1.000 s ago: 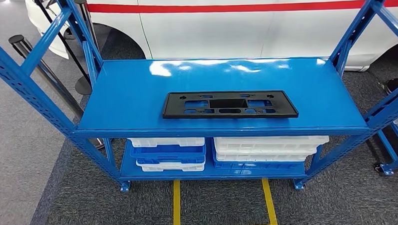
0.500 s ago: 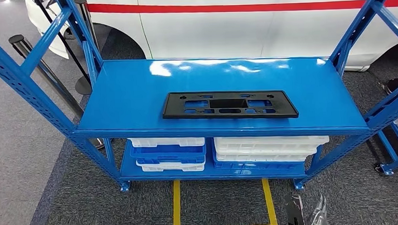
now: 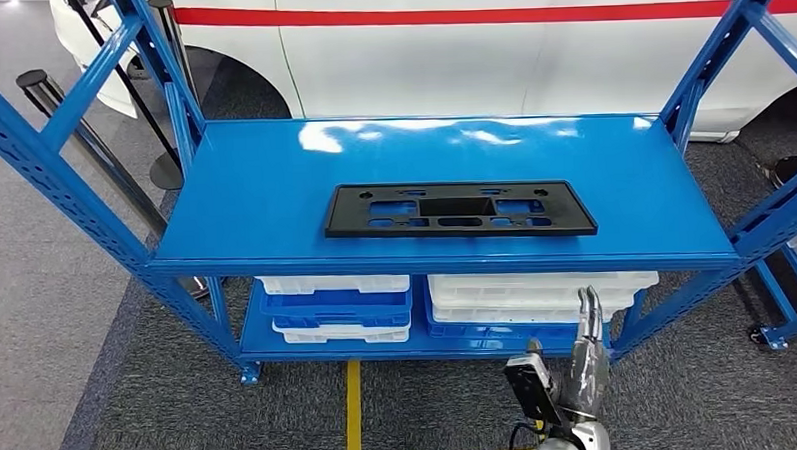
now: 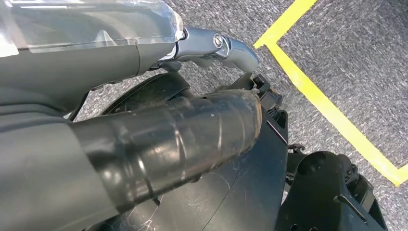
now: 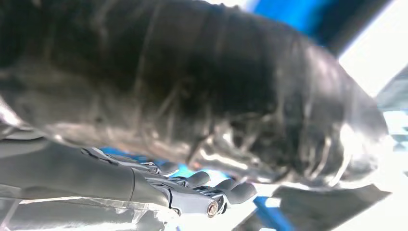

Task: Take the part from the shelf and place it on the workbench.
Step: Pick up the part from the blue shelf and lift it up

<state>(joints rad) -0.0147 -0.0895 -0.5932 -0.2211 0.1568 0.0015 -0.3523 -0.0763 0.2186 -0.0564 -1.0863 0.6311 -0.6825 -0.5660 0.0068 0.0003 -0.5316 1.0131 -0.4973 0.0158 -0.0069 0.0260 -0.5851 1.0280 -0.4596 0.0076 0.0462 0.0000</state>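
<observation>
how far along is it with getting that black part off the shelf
Nothing looks done yet: the black part lies flat on the blue shelf, untouched. In hand: the right hand is raised in front of the shelf's lower level, below the part, fingers pointing up and holding nothing. The left hand hangs down over the carpet. Left: reaching the part, gripping it, lifting it and carrying it to the workbench.

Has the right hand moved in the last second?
Yes. The right hand has risen into the head view, up toward the shelf's front edge; the black part hasn't shifted.
</observation>
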